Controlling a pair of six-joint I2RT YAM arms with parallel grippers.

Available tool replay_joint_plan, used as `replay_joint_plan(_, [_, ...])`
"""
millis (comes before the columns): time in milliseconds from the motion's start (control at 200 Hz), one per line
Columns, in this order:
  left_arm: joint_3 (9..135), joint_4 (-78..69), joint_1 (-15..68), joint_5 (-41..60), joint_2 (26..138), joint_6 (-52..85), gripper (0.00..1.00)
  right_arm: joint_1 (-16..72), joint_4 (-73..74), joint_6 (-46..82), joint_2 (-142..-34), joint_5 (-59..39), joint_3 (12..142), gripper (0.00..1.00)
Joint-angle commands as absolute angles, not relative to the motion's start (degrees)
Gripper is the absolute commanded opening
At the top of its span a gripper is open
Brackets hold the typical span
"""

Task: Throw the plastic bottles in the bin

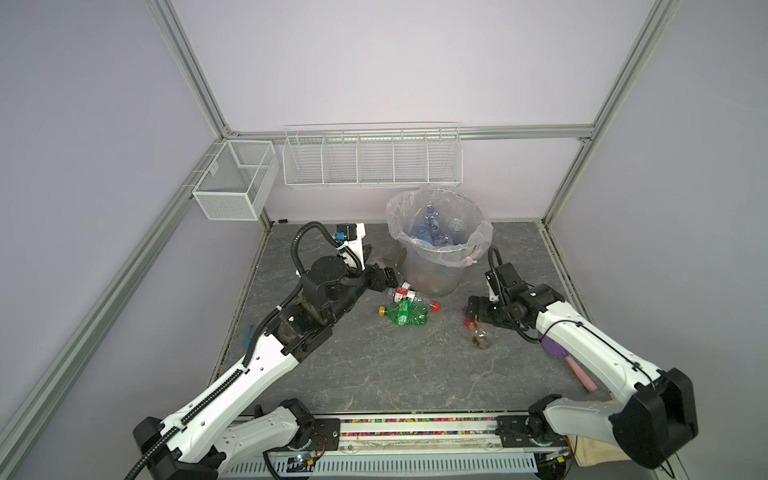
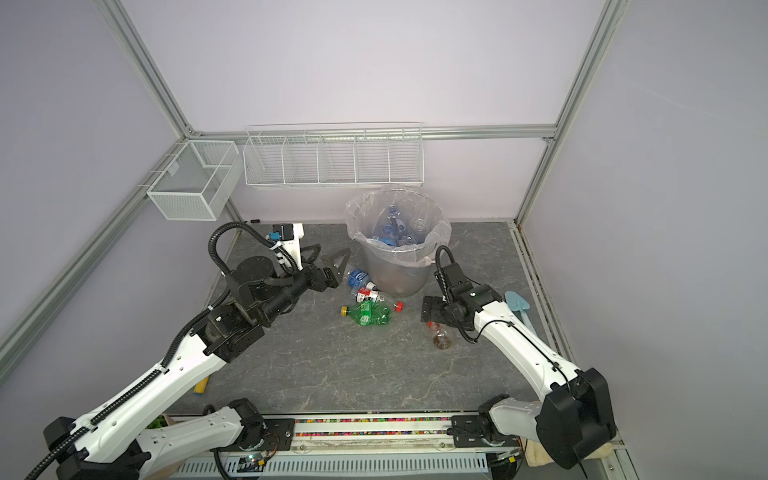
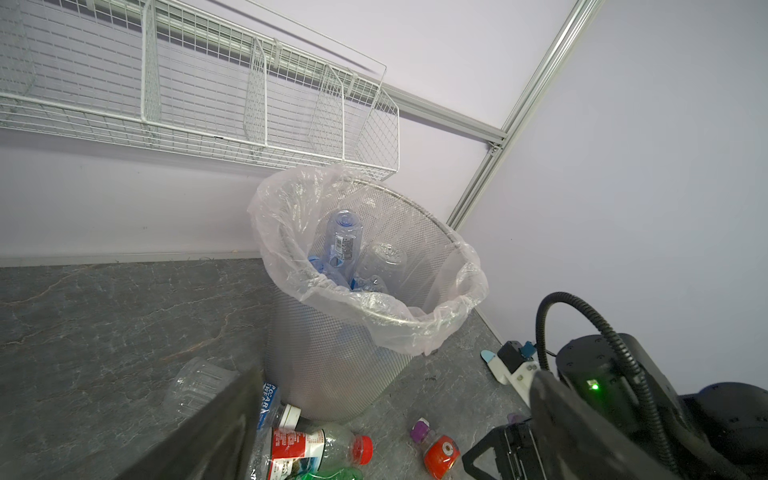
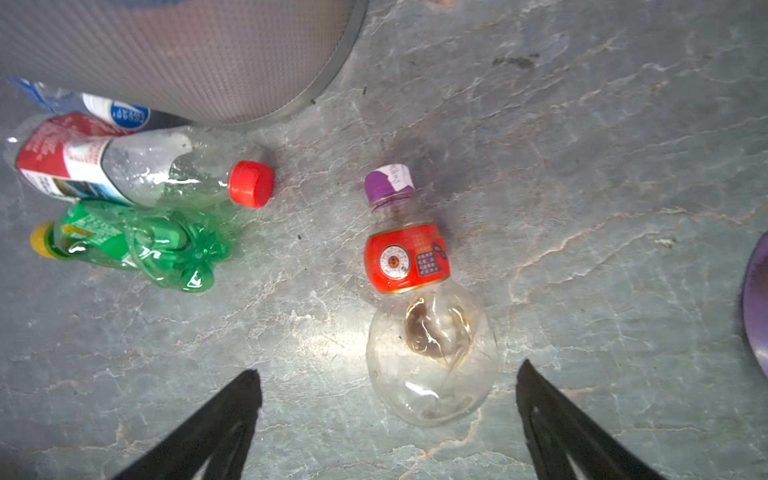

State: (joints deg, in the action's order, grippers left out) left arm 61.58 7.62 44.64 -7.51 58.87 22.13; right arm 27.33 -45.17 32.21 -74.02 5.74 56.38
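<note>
Both grippers empty: the right gripper (image 4: pixel 388 399) gapes wide over a purple-capped bottle (image 4: pixel 419 299) lying near the bin (image 1: pixel 436 249) — the left gripper (image 2: pixel 328 259), spread wide, beside the bin; more bottles (image 3: pixel 349 257) inside it.

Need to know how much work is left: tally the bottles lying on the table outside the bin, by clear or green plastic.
Clear bottles: 3 (blue-label bottle, red-cap bottle, purple-cap bottle)
Green bottle: 1
Total: 4
</note>
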Motion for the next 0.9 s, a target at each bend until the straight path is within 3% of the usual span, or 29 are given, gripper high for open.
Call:
replay_joint_plan(0, [60.92,8.0,44.72,-7.98,57.77,22.78,0.99,29.31,-46.6,30.36,-77.77,8.71,57.14,0.98])
replay_joint_plan(445, [59.61,8.53,44.73,-8.79,56.26,22.91,0.99,31.65,-45.35,31.37,-87.9,13.28,55.5,0.89])
replay_joint_plan(710, [59.42,8.79,44.74,-9.04,55.9,22.82,0.99,32.03,-44.88,32.06,-89.54,13.16,54.76,0.69])
replay_joint_plan(895, [59.33,8.62,44.72,-8.88,56.15,22.93,0.99,32.4,-45.92,31.99,-87.45,14.09,54.86,0.46])
